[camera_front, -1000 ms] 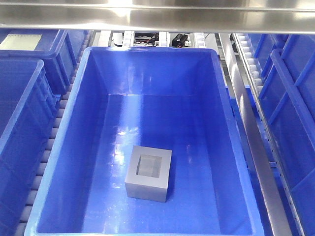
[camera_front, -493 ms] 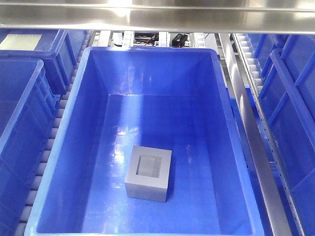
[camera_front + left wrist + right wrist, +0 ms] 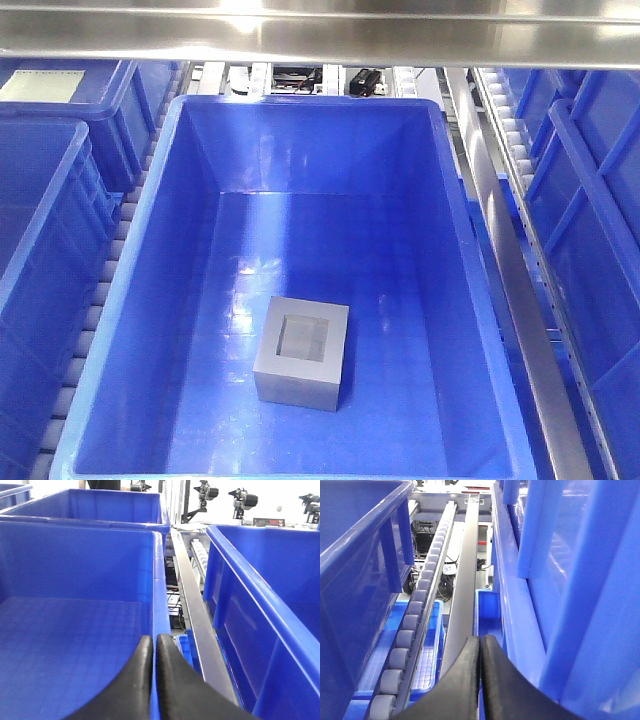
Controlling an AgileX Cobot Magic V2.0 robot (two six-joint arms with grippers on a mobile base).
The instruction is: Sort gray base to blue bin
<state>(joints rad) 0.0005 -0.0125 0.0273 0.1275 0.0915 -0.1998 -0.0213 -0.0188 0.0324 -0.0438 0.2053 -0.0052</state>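
Gray base (image 3: 302, 352) in blue bin (image 3: 180, 120) looks rigid, matte, light; pinch opposite flat sides; left gripper (image 3: 154, 645) and right gripper (image 3: 480, 645) both closed, empty.

From the right wrist camera I see the right gripper (image 3: 479, 645) at bottom centre, its two black fingers (image 3: 462, 680) pressed together with nothing between them. Directly beyond the tips, a dark metal rail (image 3: 465, 575) runs away from me. Just left of it lies a line of gray rollers (image 3: 412, 622), receding the same way. A blue bin wall (image 3: 360, 570) fills the left edge; ribbed blue bin walls (image 3: 570, 590) fill the right. A small blue tray (image 3: 487, 605) sits low beside the rail.
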